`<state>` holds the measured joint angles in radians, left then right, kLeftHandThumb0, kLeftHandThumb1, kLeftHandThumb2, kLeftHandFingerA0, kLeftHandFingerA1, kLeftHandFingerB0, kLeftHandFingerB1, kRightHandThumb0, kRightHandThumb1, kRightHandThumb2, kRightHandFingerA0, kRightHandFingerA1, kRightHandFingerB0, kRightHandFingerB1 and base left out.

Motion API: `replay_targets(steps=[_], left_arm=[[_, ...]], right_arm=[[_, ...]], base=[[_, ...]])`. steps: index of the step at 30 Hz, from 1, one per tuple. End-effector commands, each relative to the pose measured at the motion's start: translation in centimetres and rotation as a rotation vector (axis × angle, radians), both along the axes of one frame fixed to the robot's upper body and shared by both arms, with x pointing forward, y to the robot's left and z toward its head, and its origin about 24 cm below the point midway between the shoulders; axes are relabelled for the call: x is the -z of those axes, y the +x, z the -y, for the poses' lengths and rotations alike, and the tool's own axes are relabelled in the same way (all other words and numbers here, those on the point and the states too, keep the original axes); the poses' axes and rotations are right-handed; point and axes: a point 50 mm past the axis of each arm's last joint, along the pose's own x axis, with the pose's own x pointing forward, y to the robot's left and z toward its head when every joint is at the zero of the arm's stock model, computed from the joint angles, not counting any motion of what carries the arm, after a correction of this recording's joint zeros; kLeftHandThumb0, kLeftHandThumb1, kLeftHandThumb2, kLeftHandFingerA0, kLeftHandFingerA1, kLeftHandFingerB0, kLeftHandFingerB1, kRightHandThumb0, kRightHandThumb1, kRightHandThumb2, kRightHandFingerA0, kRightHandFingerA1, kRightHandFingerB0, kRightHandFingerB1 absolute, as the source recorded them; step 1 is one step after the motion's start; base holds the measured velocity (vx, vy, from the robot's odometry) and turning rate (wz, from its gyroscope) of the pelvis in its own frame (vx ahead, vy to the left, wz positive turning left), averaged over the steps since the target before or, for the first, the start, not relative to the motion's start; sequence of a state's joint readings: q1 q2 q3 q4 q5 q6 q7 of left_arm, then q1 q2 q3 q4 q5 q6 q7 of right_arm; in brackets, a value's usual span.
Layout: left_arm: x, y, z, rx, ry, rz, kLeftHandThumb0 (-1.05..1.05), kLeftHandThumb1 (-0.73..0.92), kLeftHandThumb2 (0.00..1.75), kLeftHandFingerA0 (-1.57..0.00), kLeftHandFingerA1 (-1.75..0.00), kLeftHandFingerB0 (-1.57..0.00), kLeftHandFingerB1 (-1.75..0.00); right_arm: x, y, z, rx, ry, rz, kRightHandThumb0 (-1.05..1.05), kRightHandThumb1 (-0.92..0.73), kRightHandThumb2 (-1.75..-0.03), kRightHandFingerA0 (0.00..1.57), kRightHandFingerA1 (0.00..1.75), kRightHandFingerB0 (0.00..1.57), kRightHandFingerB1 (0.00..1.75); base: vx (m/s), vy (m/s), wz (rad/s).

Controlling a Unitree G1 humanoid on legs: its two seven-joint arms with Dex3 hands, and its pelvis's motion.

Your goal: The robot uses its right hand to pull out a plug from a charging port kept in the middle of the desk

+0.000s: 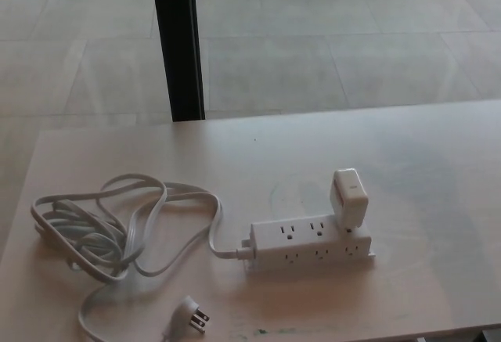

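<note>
A white power strip [309, 244] lies on the pale desk [423, 170], a little right of the middle and near the front edge. A white block-shaped plug [348, 198] stands upright in the socket at the strip's right end. The other sockets on the strip show no plug in them. The strip's white cord [117, 228] runs left and lies in loose loops on the desk. Its own pronged plug [191, 317] rests free near the front edge. Neither of my hands shows in the head view.
A black vertical post [178, 41] rises behind the desk's far edge at the left. Beyond it is a tiled floor [329, 37]. The desk's front edge runs along the bottom of the view.
</note>
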<state>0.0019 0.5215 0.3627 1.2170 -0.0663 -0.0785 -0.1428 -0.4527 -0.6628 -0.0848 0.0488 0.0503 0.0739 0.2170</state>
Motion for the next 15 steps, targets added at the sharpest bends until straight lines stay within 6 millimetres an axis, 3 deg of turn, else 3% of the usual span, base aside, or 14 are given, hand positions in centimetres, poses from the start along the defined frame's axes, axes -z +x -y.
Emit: replay_targets(steps=[1, 2, 3, 4, 5, 6, 7, 9, 12, 13, 14, 15], left_arm=[[-0.7, 0.2, -0.7, 0.004, 0.013, 0.002, -0.73, 0.57, 0.95, -0.52, -0.63, -0.37, -0.54], [-0.7, 0.2, -0.7, 0.004, 0.013, 0.001, -0.75, 0.58, 0.95, -0.52, -0.62, -0.37, -0.53], [-0.7, 0.2, -0.7, 0.004, 0.013, 0.0, -0.75, 0.58, 0.95, -0.52, -0.62, -0.37, -0.53], [-0.7, 0.2, -0.7, 0.009, 0.013, -0.004, -0.71, 0.69, 0.61, -0.53, -0.5, -0.44, -0.43], [-0.7, 0.2, -0.7, 0.016, 0.015, -0.003, -0.75, 0.59, 0.73, -0.51, -0.54, -0.45, -0.52], [-0.7, 0.2, -0.7, 0.019, 0.015, -0.003, -0.75, 0.59, 0.73, -0.51, -0.54, -0.45, -0.52], [-0.8, 0.2, -0.7, 0.019, 0.014, 0.004, -0.71, 0.69, 0.61, -0.58, -0.57, -0.48, -0.46], [-0.8, 0.2, -0.7, 0.017, 0.015, 0.002, -0.71, 0.7, 0.61, -0.56, -0.54, -0.47, -0.46], [-0.8, 0.2, -0.8, 0.017, 0.009, 0.007, -0.7, 0.7, 0.61, -0.54, -0.52, -0.44, -0.43], [-0.8, 0.3, -0.7, 0.01, 0.002, 0.013, -0.7, 0.69, 0.62, -0.51, -0.49, -0.43, -0.41], [-0.8, 0.3, -0.8, 0.013, 0.001, 0.012, -0.7, 0.69, 0.61, -0.53, -0.5, -0.44, -0.41], [-0.8, 0.3, -0.7, 0.014, 0.005, 0.012, -0.7, 0.69, 0.61, -0.56, -0.55, -0.46, -0.45]], right_arm=[[2.5, 1.7, -5.0, -0.127, -0.223, -0.221, -0.78, -0.44, -0.85, 0.75, 0.81, 0.29, 0.47], [2.7, 1.9, -5.2, -0.13, -0.227, -0.237, -0.78, -0.56, -0.58, 0.8, 0.82, 0.34, 0.35], [2.7, 1.9, -5.2, -0.129, -0.228, -0.24, -0.78, -0.56, -0.58, 0.8, 0.82, 0.34, 0.35], [3.1, 2.2, -5.5, -0.137, -0.249, -0.26, -0.78, -0.44, -0.87, 0.81, 0.83, 0.27, 0.45], [3.2, 2.3, -5.7, -0.145, -0.269, -0.271, -0.78, -0.44, -0.88, 0.8, 0.83, 0.26, 0.45], [3.2, 2.4, -5.8, -0.147, -0.277, -0.275, -0.78, -0.44, -0.88, 0.8, 0.83, 0.26, 0.45], [3.5, 2.5, -6.1, -0.15, -0.317, -0.291, -0.77, -0.57, -0.58, 0.8, 0.8, 0.32, 0.32], [3.8, 2.6, -6.7, -0.163, -0.406, -0.31, -0.79, -0.5, -0.65, 0.81, 0.78, 0.29, 0.36], [4.2, 2.9, -7.5, -0.176, -0.438, -0.305, -0.73, -0.56, -0.58, 0.82, 0.8, 0.32, 0.36], [4.2, 3.0, -7.7, -0.172, -0.464, -0.309, -0.74, -0.56, -0.59, 0.82, 0.79, 0.31, 0.34], [4.1, 3.1, -7.9, -0.173, -0.489, -0.315, -0.76, -0.46, -0.89, 0.82, 0.81, 0.23, 0.45], [4.1, 3.4, -8.2, -0.179, -0.519, -0.317, -0.77, -0.47, -0.87, 0.87, 0.89, 0.22, 0.43]], base=[[0.0, 0.0, 0.0], [0.0, 0.0, 0.0], [0.0, 0.0, 0.0], [0.0, 0.0, 0.0], [0.0, 0.0, 0.0], [0.0, 0.0, 0.0], [0.0, 0.0, 0.0], [0.0, 0.0, 0.0], [0.0, 0.0, 0.0], [0.0, 0.0, 0.0], [0.0, 0.0, 0.0], [0.0, 0.0, 0.0]])
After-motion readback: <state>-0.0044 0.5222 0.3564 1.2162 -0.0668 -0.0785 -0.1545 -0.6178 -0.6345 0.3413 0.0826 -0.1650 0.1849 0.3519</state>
